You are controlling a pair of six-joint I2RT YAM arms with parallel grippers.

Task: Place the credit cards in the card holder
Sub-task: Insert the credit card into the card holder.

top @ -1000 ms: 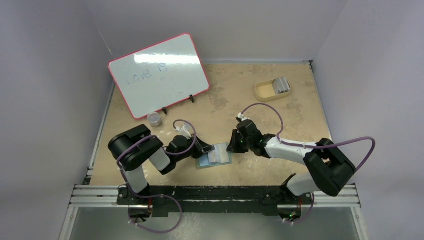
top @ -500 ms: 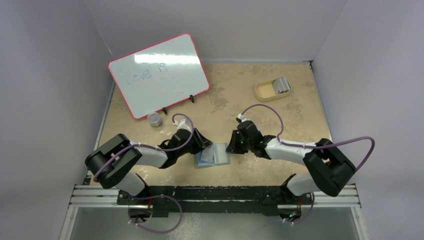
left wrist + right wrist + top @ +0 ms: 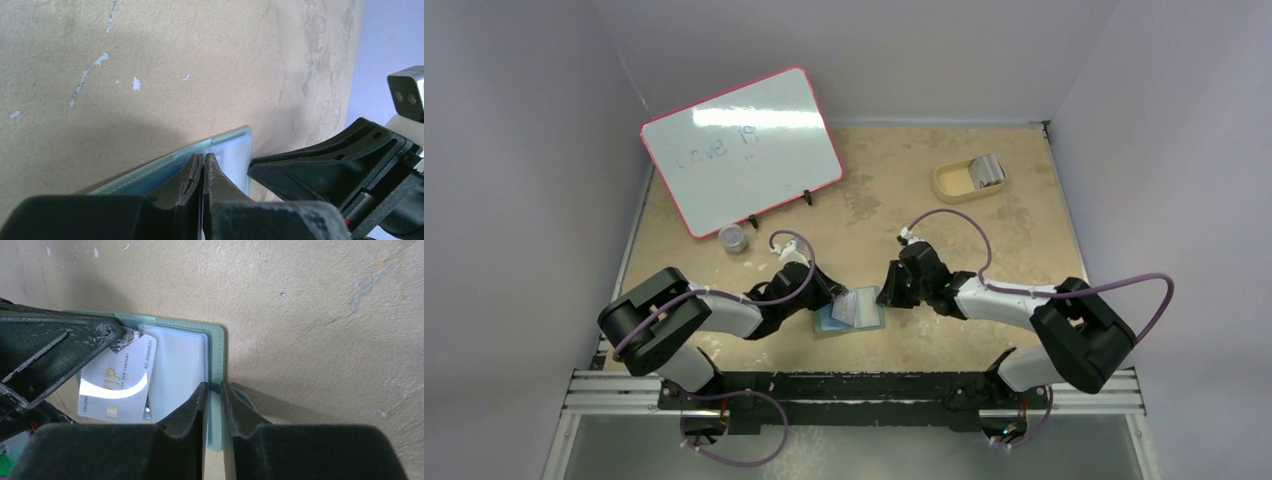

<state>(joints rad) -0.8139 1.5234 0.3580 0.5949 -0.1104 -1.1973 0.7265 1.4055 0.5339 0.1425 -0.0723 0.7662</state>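
The card holder lies open on the table between both arms, its pale blue pockets facing up. My right gripper is shut on the holder's teal right edge, pinning it. A silver credit card with gold "VIP" print lies slanted over the holder's left half. My left gripper is shut on that card's corner, and its fingers reach in from the left. In the left wrist view the holder's teal rim shows just beyond the fingertips.
A tan tray at the back right holds more cards. A pink-framed whiteboard stands at the back left with a small silver tin in front of it. The two grippers are close together.
The left arm dropped its elbow and stretched out low. Its jaws opened briefly, then shut on the card, which now sits slanted. The right arm kept its hold.
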